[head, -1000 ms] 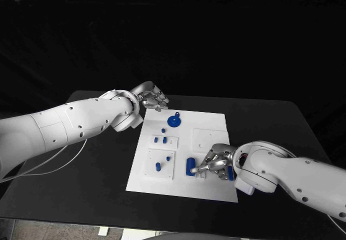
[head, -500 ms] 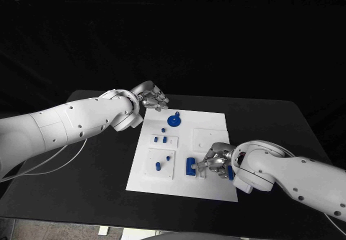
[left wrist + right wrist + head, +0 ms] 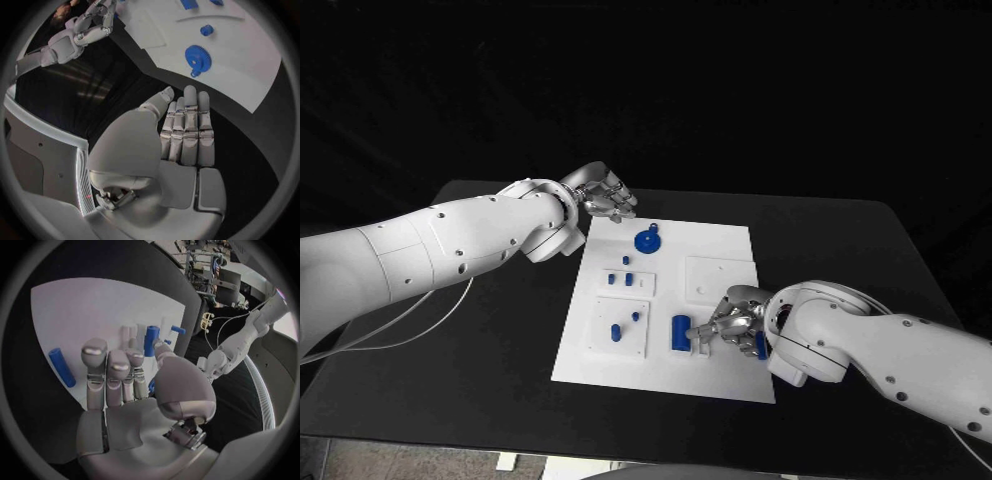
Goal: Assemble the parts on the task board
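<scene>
The white board [image 3: 718, 250] lies in the middle of the black counter [image 3: 848, 250], running from the frame's centre down toward the lower middle.

The left hand [image 3: 600, 196] hangs just past the board's upper left corner, over the counter. In the left wrist view its fingers [image 3: 189, 125] lie straight and side by side with nothing in them, and the blue gear [image 3: 197, 57] sits on the board beyond their tips.

In the head view the gear [image 3: 648, 240] is near the board's top edge. Below it stand small blue pegs [image 3: 627, 279] on a raised white square, and lower left two more blue pieces [image 3: 629, 322] on another square.

The right hand [image 3: 728, 321] is at the board's lower right, bent down onto it. Just left of it lies a blue cylinder [image 3: 681, 332], touching or nearly touching the fingers; whether it is gripped I cannot tell. Another blue cylinder [image 3: 760, 345] lies at the board's right edge beside the wrist; the right wrist view shows it [image 3: 62, 367] flat on the board next to the fingers [image 3: 95, 365].
</scene>
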You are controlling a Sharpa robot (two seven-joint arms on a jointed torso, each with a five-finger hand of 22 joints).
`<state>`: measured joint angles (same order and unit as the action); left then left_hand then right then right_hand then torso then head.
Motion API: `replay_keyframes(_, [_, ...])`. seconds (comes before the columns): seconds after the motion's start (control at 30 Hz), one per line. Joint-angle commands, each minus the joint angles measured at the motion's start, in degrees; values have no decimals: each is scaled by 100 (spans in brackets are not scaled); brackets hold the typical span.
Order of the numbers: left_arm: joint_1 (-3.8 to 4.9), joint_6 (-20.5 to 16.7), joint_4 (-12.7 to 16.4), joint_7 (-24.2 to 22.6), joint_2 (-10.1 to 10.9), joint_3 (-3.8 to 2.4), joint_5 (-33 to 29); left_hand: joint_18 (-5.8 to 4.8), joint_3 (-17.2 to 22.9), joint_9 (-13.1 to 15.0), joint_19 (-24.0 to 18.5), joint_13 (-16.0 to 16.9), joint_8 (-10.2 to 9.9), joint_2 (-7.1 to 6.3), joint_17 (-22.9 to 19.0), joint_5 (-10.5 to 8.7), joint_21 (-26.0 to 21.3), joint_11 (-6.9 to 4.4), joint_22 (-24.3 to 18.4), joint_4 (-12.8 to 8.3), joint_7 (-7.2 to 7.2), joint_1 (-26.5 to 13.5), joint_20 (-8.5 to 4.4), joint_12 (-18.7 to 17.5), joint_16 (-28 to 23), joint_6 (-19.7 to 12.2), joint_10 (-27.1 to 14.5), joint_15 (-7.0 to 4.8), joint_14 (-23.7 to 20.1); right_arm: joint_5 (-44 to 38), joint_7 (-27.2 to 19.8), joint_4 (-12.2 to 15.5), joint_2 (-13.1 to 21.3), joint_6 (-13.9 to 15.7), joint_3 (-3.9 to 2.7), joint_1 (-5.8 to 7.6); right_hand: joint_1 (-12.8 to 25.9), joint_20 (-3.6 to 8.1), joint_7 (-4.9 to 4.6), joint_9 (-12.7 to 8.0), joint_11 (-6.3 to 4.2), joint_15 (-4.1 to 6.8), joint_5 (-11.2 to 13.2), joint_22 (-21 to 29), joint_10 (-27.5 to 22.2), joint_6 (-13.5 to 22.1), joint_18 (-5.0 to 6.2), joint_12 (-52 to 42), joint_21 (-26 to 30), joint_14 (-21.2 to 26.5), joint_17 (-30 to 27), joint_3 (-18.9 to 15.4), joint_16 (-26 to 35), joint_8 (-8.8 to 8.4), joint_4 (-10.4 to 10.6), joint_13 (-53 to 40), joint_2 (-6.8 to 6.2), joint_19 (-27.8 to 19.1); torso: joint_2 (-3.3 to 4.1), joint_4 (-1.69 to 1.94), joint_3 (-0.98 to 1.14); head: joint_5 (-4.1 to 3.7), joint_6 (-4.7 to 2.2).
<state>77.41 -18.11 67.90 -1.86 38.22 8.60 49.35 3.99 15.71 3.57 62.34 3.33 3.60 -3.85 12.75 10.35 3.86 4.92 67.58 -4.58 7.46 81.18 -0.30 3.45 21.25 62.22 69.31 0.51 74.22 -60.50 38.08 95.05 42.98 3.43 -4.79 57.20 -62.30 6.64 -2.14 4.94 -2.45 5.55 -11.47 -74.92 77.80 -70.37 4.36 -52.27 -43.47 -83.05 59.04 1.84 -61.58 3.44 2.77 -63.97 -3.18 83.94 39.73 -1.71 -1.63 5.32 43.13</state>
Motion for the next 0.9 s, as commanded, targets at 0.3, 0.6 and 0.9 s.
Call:
replay_keyframes(0.3, [4, 3, 23, -50, 11, -3, -2, -50, 5, 7, 28, 1, 1, -12, 9, 25, -1, 15, -4, 21, 8, -3, 10, -3, 28, -41, -44, 43, -15, 189, -604, 91, 298, 473, -122, -27, -254, 7, -118, 57, 40, -14, -174, -168, 11, 327, -32, -93, -36, -7, 6, -567, -24, 22, -8, -58, 124, 327, 0, -5, 7, -59, -20])
replay_keyframes(0.6, [4, -33, 30, -78, 31, -2, -2, -50, 14, 7, 30, 1, 0, -20, 13, 19, -2, 10, 0, 27, 6, 0, 9, -3, 34, -36, -31, 39, -11, 141, -717, 98, 822, -223, -522, -24, -533, -15, -125, 51, 58, -25, -183, -167, -15, 333, -34, -67, -15, -1, -34, -269, 0, 16, -528, -34, 301, 316, -6, -17, 11, -202, -40])
replay_keyframes(0.9, [4, -48, 52, -85, 58, 0, -2, -50, 14, 7, 30, 1, 0, -20, 13, 19, -2, 10, 0, 27, 6, 0, 9, -3, 34, -36, -31, 39, -11, -297, -414, 129, 1296, -703, -625, -25, -295, -8, -76, 56, 31, -23, 44, -169, -23, 173, -55, -28, 56, 1, -87, 169, 37, 22, -678, 3, 165, 314, -1, -21, 17, -366, -40])
